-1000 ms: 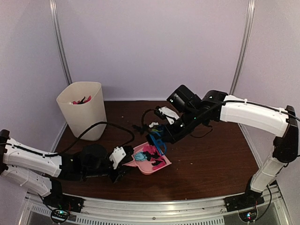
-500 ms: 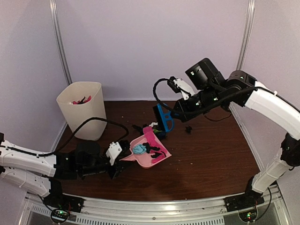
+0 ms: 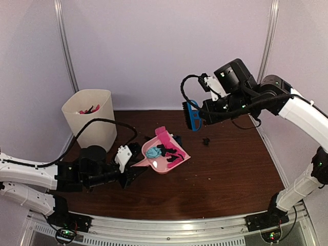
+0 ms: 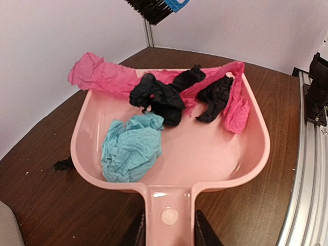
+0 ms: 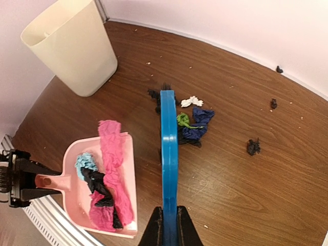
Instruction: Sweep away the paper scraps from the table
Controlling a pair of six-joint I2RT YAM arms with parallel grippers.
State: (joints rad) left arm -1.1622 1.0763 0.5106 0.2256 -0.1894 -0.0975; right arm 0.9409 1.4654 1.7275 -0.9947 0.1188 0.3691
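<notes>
While the top cam shows just one black bit point(image 3: 206, 140) of the paper scraps lying plainly on the surface point(image 3: 230, 174), the right wrist cam picks up more. It shows a loose clump w/ white point(image 5: 192, 101), green point(image 5: 182, 120) and dark blue point(image 5: 199, 123) pieces past the far end of the brush point(image 5: 168, 154), plus black bits point(image 5: 252, 147) scattered toward the back wall.

The left wrist cam shows the load in the dustpan point(image 4: 215, 154): a light blue wad point(image 4: 130, 148), a long pink strip point(image 4: 110, 79) across the back, and black pieces point(image 4: 161, 95) on top. One more black bit point(image 4: 64, 164) sits on the surface just outside the pan's left rim.

The left tool point(image 4: 170, 233) is clamped narrow on the dustpan handle, one finger each side. The right tool point(image 5: 169, 228) is closed on the brush handle. In the top cam the brush hangs off the surface, behind and to the right of the pan. The pan looks tilted there; can't tell if its lip touches the surface.

Re edges and room:
- The bin point(image 3: 89, 120) stands at the back-left corner, well apart from the pan, w/ pink and black bits inside.
- The surface is open in front of the pan and to its right.
- The rail point(image 4: 307, 179) runs close by the pan's right side in the left wrist cam.
</notes>
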